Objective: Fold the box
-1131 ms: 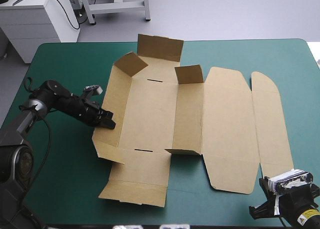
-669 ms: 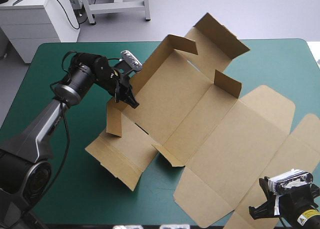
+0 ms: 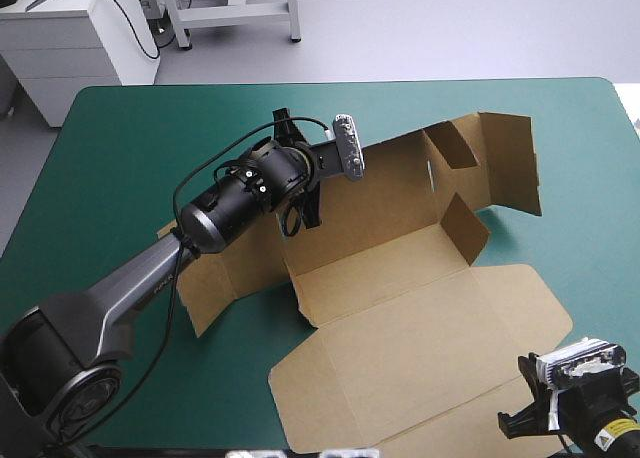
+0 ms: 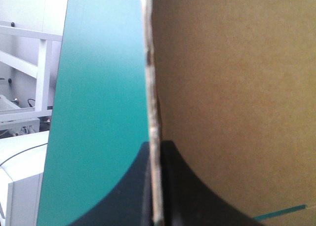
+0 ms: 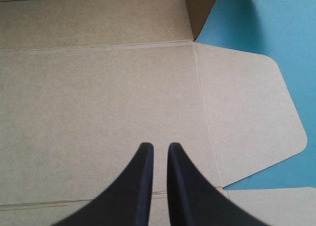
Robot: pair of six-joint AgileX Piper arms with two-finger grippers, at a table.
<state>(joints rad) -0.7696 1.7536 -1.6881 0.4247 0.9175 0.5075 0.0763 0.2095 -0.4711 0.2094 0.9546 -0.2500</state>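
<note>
We see left gripper (image 4: 155,149) clamped on the brown box's (image 3: 420,318) raised edge near table (image 3: 120,158) centre; box sprawls centre to 4 o'clock. Right gripper (image 5: 157,147) at 5 o'clock, fingers slightly apart, gripping nothing.

Left arm (image 3: 140,278), as I see it from the high view: pale grey lower link, then black rounded housings toward the wrist. The widest drum (image 3: 250,188) carries a few small white dots. The shoulder joint (image 3: 55,393) is a dark grey disc.

Left gripper (image 4: 157,146): two black fins, smooth and matte, broad at the base.

Right arm (image 3: 585,418): black body with a yellow label (image 3: 603,438); I cannot read its print.

Right gripper (image 5: 159,146): the same black curved fins, tapering to rounded tips.
</note>
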